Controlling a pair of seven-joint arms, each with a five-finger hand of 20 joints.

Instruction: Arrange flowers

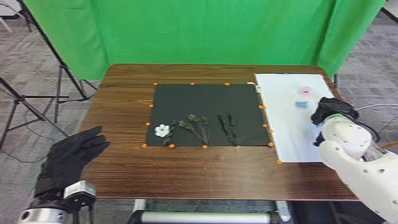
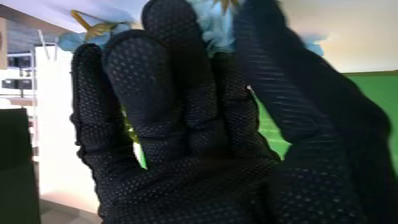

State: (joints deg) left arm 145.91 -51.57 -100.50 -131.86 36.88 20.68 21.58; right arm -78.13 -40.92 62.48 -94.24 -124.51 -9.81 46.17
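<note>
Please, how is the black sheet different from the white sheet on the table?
The black sheet is wider than it is deep, while the white sheet is long and narrow. The black sheet holds a white flower near its lower left corner; the white sheet holds a pink flower and a blue flower. Both lie flat on the brown table.

Black tripods stand left of a green curtain.

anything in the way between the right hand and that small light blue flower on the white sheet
Nothing visible: in the head view only bare white sheet lies between the right hand and the small light blue flower. The pink flower sits off that line.
</note>
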